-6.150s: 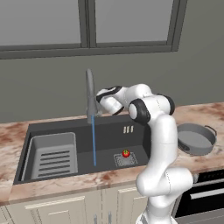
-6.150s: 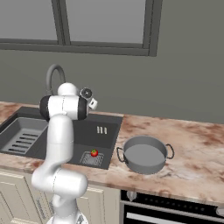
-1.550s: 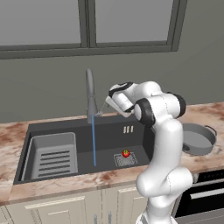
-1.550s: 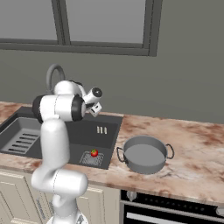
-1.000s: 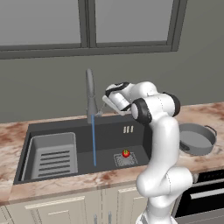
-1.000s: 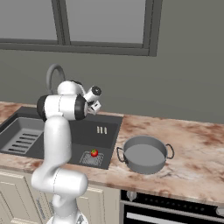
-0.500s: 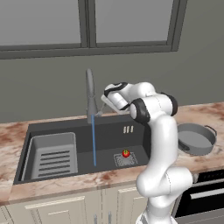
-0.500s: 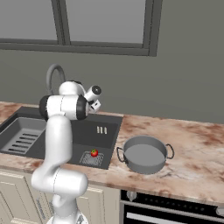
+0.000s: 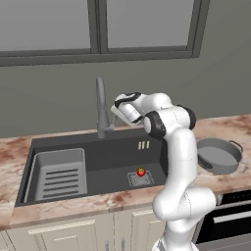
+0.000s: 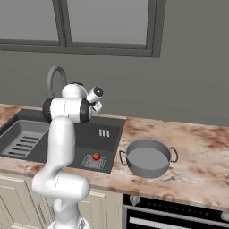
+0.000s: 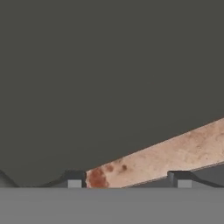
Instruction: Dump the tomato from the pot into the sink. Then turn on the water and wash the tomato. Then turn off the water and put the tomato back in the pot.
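Tomato [image 9: 141,172] rests on drain grate [image 9: 140,178] in sink [image 9: 103,164]. Pot [image 10: 147,158] sits upright on table [image 10: 201,152], right of basin. Pincer [image 9: 116,109] beside faucet [image 9: 101,109], fingers apart, gripping nothing.

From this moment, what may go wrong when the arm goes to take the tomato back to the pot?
The tomato is small and round and lies on the drain grate, so the fingers may push it and it may roll. The gripper is high beside the faucet and may knock it on the way down. The pot stands outside the sink, a short carry.
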